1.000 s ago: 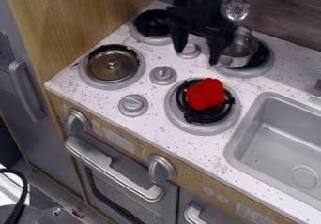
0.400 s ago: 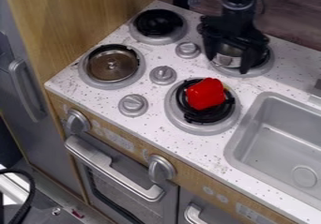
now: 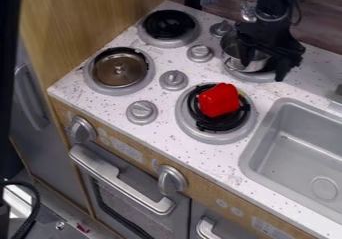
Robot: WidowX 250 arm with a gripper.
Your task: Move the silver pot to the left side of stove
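Note:
The silver pot (image 3: 235, 63) stands on the back right burner, partly covered by the gripper. My black gripper (image 3: 263, 65) hangs open over the pot's right part. One finger overlaps the pot's opening, and the other is just right of the pot, above the counter. Whether either finger touches the pot, I cannot tell. On the left side of the stove (image 3: 141, 53) are the front left burner with a brown metal disc (image 3: 119, 69) and the black back left burner (image 3: 169, 24).
A red toy pepper (image 3: 219, 100) lies on the front right burner, near the counter's middle. Several grey knobs (image 3: 174, 80) stick up between the burners. The sink (image 3: 268, 115) is at the right, and the wooden side wall (image 3: 93, 13) rises at the left.
My gripper has moved to the right, from the pot's left side to over its right part. The pot sits slightly farther left. A dark shape has entered at the left edge.

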